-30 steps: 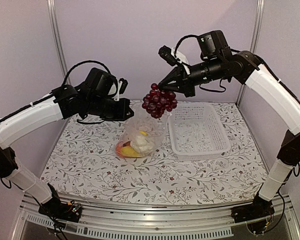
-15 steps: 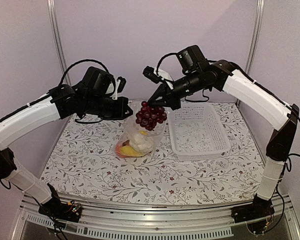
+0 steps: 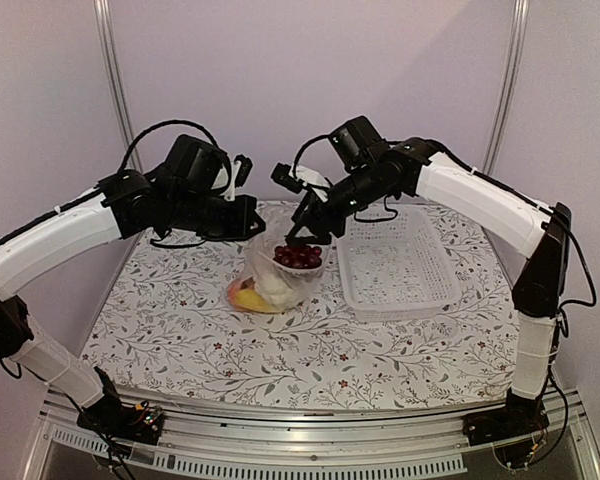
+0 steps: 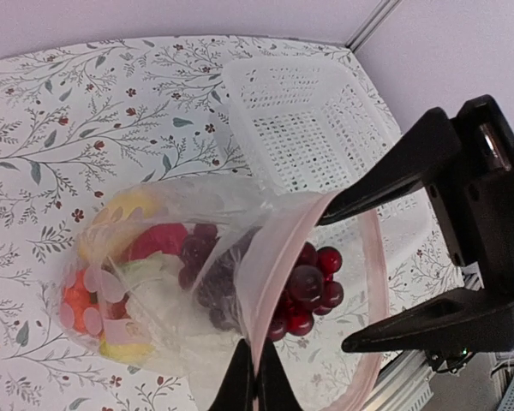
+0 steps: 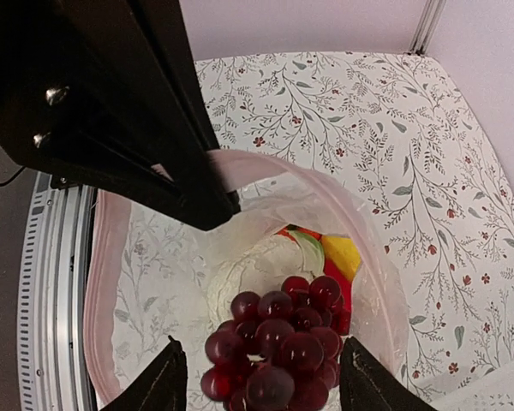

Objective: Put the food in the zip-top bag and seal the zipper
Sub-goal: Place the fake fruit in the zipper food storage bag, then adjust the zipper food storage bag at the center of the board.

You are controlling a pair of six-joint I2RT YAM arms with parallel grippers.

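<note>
The flower-patterned counter (image 3: 310, 350) is seen nearest, and the zip-top bag (image 3: 265, 285) is stood on it with its mouth held upward and open. At the bottom of the bag the white cauliflower (image 5: 240, 278), a yellow piece (image 5: 343, 255) and the red pepper (image 4: 158, 240) are packed together. The dark red grape bunch (image 5: 278, 347) is lying inside the bag on top of this food, just below the mouth. The pinkish zipper (image 4: 373, 282) is spread in a wide loop around the mouth and is not pressed together. The left end effector (image 4: 255, 381) is clamped tight on the rim of the bag at the bag's left side, so that this edge is lifted. The right end effector (image 5: 264, 381) is hung over the mouth of the bag with its fingers spread apart, one on each side of the grape bunch; from the wrist view no grip on the bunch is seen. The white mesh basket (image 3: 400, 300) is set on the counter just beside the bag, on the bag's right
</note>
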